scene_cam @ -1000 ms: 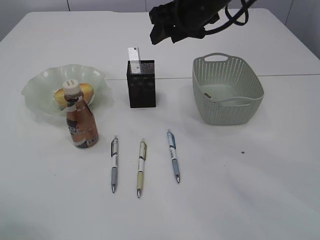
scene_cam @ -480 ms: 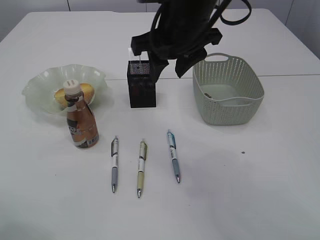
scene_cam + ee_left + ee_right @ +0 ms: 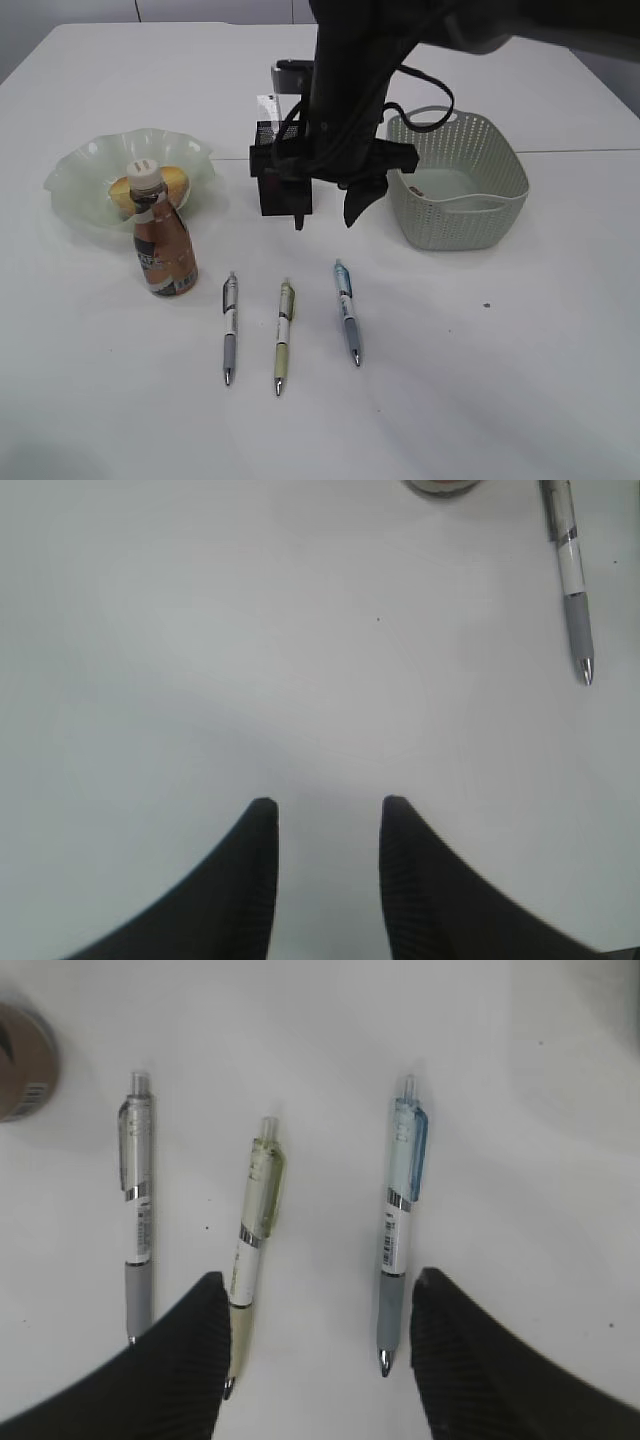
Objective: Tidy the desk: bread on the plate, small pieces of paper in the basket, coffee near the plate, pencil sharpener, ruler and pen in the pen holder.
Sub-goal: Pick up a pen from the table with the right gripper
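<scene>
Three pens [image 3: 285, 335], one coffee [image 3: 163, 244], one basket [image 3: 497, 214]

The exterior view slants down across the desk [image 3: 520, 380]; both wrist views look straight down, sharing the grey pen [image 3: 139, 1220].

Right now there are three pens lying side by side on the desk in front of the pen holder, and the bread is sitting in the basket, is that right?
Not quite. The three pens do lie side by side on the desk in front of the pen holder, but the bread sits on the plate, behind the coffee, not in the basket. The exterior view shows it.
</scene>
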`<state>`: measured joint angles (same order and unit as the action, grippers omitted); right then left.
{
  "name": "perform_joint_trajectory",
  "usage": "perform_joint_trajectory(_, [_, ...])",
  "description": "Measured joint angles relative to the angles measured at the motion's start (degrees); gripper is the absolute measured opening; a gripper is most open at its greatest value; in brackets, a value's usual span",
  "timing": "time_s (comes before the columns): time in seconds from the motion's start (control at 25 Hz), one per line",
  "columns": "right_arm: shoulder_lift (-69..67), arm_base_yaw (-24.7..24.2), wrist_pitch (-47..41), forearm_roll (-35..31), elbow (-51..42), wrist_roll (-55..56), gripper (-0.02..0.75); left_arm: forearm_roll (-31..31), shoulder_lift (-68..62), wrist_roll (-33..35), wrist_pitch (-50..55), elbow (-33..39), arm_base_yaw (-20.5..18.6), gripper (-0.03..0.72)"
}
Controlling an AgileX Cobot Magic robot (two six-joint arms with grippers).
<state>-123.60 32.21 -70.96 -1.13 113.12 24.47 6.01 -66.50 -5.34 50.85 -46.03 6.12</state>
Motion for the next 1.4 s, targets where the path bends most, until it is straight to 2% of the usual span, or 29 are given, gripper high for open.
perform_joint_trajectory(0.36, [-6.3,0.0,0.1,0.7,0.0,2.8,0.422,-0.6,0.0,0.0,-2.0,0.0,0.0,0.254])
perform_joint_trajectory(0.8, [-10.1,0.0,0.3,5.3,0.3,3.1,0.422,-0.6,0.0,0.0,-2.6,0.0,0.0,0.254])
perform_joint_trajectory(1.4, [-12.9,-0.9,0.6,5.4,1.2,2.4,0.406,-0.6,0.0,0.0,-2.6,0.0,0.0,0.254])
